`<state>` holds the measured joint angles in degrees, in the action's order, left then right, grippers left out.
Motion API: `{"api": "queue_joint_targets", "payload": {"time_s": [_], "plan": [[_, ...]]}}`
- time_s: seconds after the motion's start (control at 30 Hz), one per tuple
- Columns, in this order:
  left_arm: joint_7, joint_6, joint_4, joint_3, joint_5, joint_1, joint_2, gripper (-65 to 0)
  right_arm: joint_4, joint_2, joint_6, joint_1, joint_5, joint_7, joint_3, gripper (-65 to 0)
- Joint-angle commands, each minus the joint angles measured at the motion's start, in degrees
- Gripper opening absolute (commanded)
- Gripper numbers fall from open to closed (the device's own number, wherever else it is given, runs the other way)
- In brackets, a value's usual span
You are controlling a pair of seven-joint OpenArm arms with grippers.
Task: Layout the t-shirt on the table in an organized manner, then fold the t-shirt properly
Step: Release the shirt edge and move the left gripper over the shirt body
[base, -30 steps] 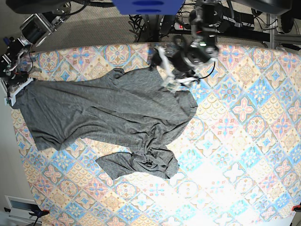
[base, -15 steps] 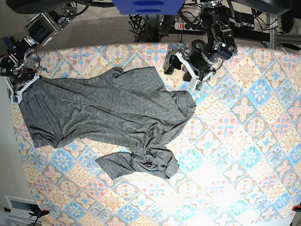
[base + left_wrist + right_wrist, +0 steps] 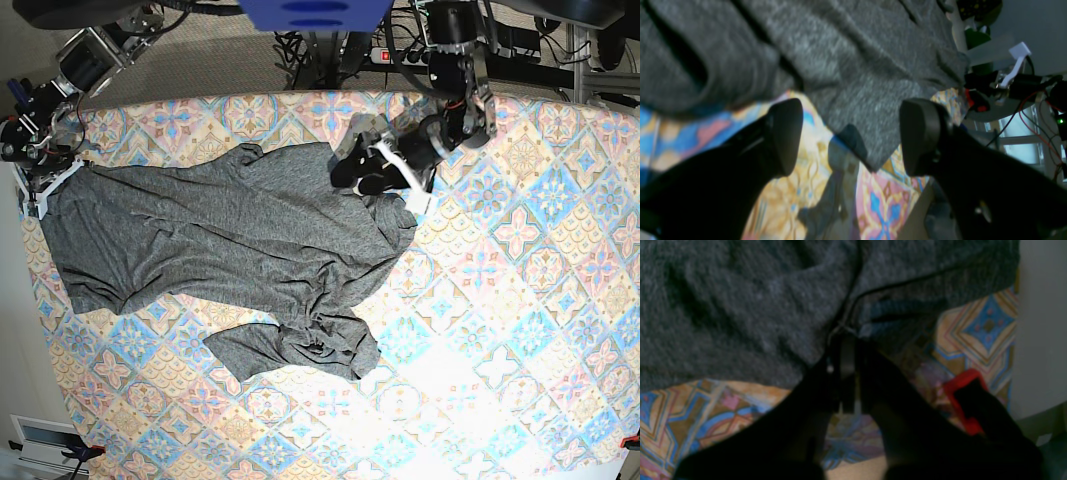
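Hovering spread over a pointed edge of the t-shirt (image 3: 853, 66), the left gripper (image 3: 850, 136) holds nothing, while the right gripper (image 3: 845, 373) is pressed together on a hem at the far corner of the table (image 3: 520, 330); my read is that laying-out is in hand, and the next move calls for closing the left on that edge and drawing the cloth flat. Only the base view shows the shirt's bunched lower sleeve, while the wrist views alone show how each set of jaws stands
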<state>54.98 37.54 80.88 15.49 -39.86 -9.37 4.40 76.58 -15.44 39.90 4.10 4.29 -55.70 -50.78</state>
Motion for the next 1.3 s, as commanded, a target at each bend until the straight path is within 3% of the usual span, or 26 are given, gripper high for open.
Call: {"api": "queue_joint_targets", "payload": {"time_s": [0.0, 0.23, 0.57, 0.63, 0.8, 1.03, 1.13, 1.27], "plan": [[1.77, -1.36, -0.31, -1.73, 2.80, 0.09, -0.14, -20.7, 0.92, -1.39, 0.10, 0.61, -0.38, 0.27, -0.16, -65.0], [-1.49, -1.89, -0.57, -7.27, 2.89, 0.88, 0.12, -20.7, 1.01, -1.39, 0.10, 0.61, -0.38, 0.27, -0.16, -65.0], [-2.19, -4.09, -6.46, -7.71, 2.98, 0.79, -0.14, -21.1, 1.01, -1.39, 0.10, 0.69, -0.38, 0.27, -0.16, -65.0], [-2.10, -4.09, -6.38, -8.85, 4.12, 0.79, -0.14, -21.2, 1.01, -1.39, 0.10, 0.69, -0.38, 0.19, -0.16, -65.0], [-2.10, -4.09, -6.73, -19.05, 11.59, 2.64, -0.23, -21.2, 1.01, -1.39, 0.10, 0.69, -0.38, 0.19, -0.16, -65.0], [-2.10, -4.09, -6.64, -19.84, 13.61, 2.82, -0.23, -21.3, 1.01, -1.39, 0.10, 0.69, -0.38, 0.19, -0.16, -65.0], [-2.19, -4.18, -6.64, -19.84, 13.61, 2.82, -0.84, -26.3, 1.01, -1.39, 0.10, 0.69, -0.38, 0.19, -0.34, -65.0], [-4.30, -4.18, -6.64, -19.84, 13.61, 2.90, -1.63, -43.7, 1.01, -1.39, 0.10, 0.69, -0.38, 0.19, -0.34, -65.0]]}}
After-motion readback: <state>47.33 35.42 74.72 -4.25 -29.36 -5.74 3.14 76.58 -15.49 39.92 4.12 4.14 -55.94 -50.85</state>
